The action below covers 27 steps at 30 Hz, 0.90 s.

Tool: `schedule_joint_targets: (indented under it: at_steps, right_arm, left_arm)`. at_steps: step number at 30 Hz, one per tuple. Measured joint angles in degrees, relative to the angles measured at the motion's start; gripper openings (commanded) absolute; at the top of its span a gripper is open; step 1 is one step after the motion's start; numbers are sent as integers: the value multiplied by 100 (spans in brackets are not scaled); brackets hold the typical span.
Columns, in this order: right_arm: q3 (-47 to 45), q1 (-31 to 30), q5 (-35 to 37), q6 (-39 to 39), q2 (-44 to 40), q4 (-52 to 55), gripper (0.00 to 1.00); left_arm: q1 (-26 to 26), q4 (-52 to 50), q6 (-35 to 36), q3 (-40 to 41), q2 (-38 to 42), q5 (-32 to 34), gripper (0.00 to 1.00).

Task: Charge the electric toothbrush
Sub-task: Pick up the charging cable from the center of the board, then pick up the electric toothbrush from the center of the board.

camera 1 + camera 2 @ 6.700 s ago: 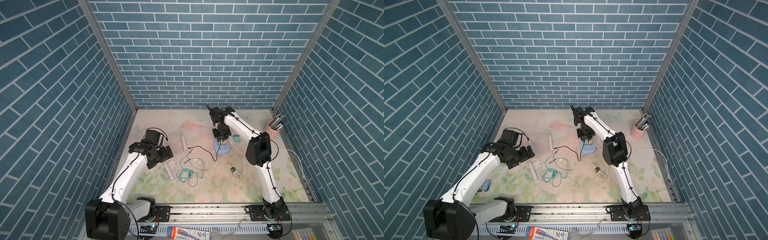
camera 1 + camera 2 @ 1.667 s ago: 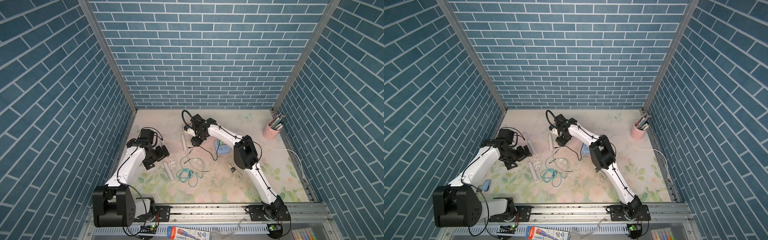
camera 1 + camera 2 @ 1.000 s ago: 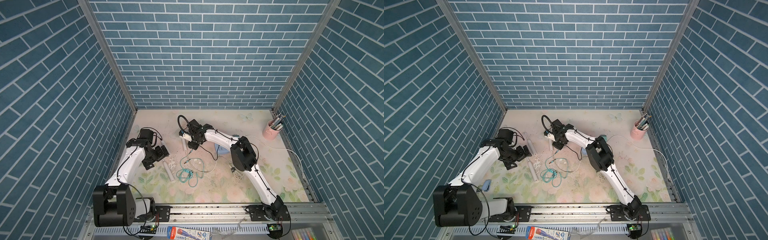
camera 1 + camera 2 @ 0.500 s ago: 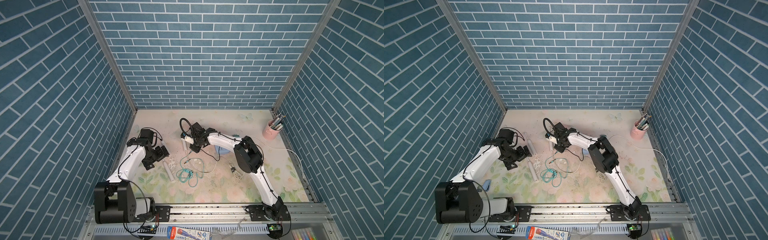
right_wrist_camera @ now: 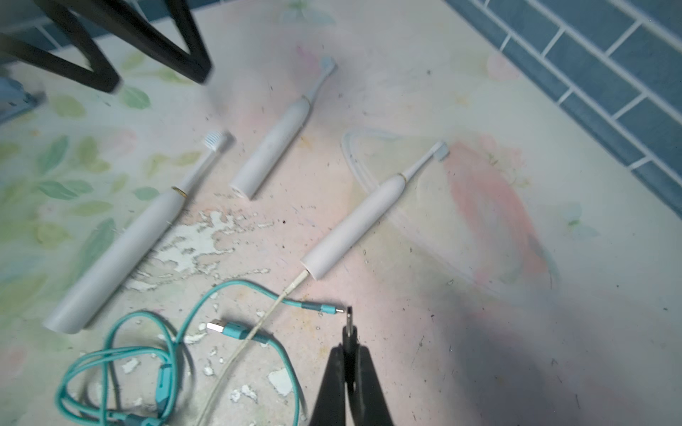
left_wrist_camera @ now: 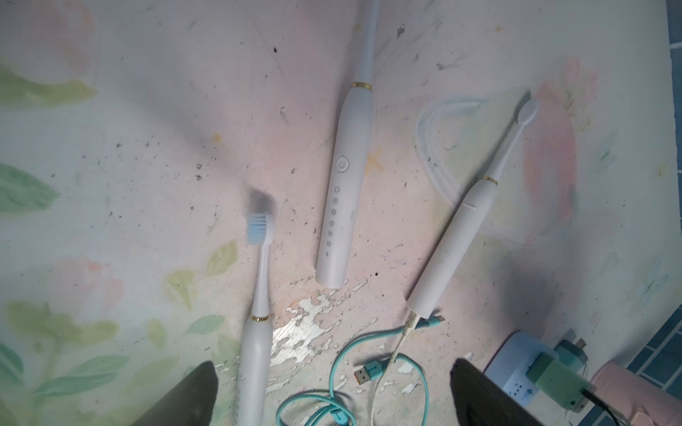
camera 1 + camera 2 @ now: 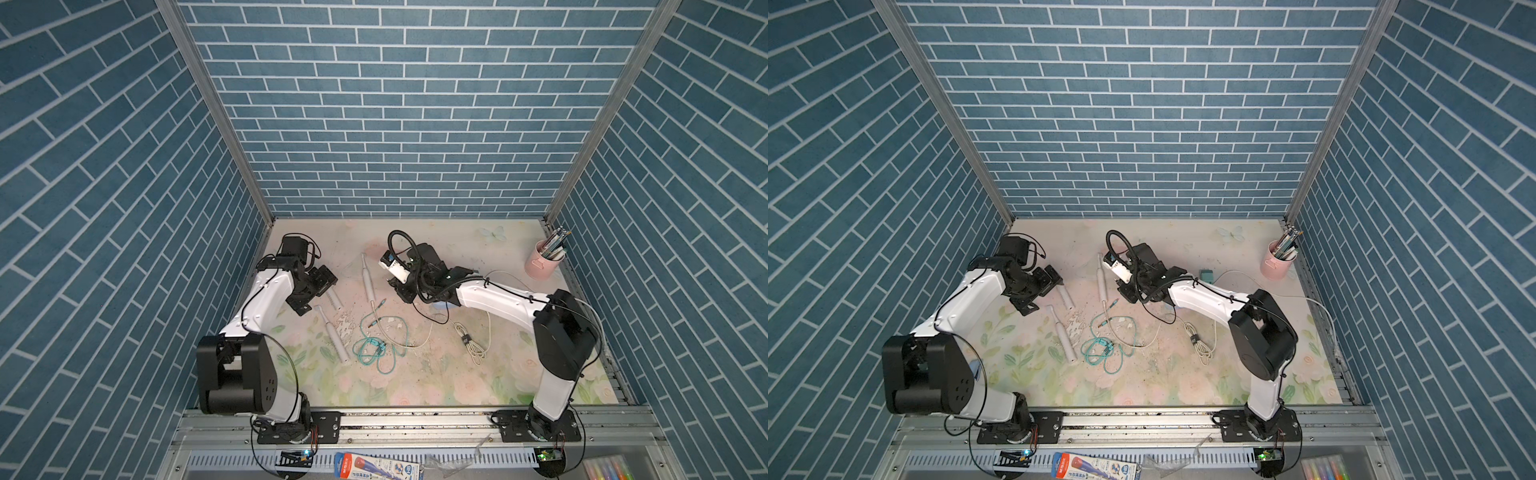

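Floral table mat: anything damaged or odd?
Yes. The pink floral table mat is peeling: a white flaked patch sits by the base of the white electric toothbrush with buttons, loose chips scattered around the teal cable.

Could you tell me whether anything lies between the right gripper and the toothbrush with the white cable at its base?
Yes: the teal plug lies just ahead of the shut right gripper, toward that toothbrush and beside the white cable. Nothing else lies between.
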<state>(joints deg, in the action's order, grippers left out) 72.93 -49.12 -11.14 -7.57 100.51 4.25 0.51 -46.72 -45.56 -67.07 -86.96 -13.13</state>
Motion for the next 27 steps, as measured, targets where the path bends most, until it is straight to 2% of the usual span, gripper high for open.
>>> schedule_joint_targets:
  at_steps: [8, 13, 18, 27]
  right_arm:
    - [-1373, -7, -850, 1062, -1078, -981, 0]
    - [-2033, -37, -1226, 1707, -1561, -1591, 0]
    - [-2450, -44, -1523, 2184, -1816, -2011, 0]
    - [-2636, -50, -1821, 2577, -1869, -2363, 0]
  left_arm:
    - [-22, 136, -234, -706, -1145, 173, 92]
    - [-140, 131, -225, -1259, -1864, 396, 82]
    - [-223, 133, -225, -1266, -2164, 479, 78]
    - [-437, 20, -149, -1266, -2441, 734, 61]
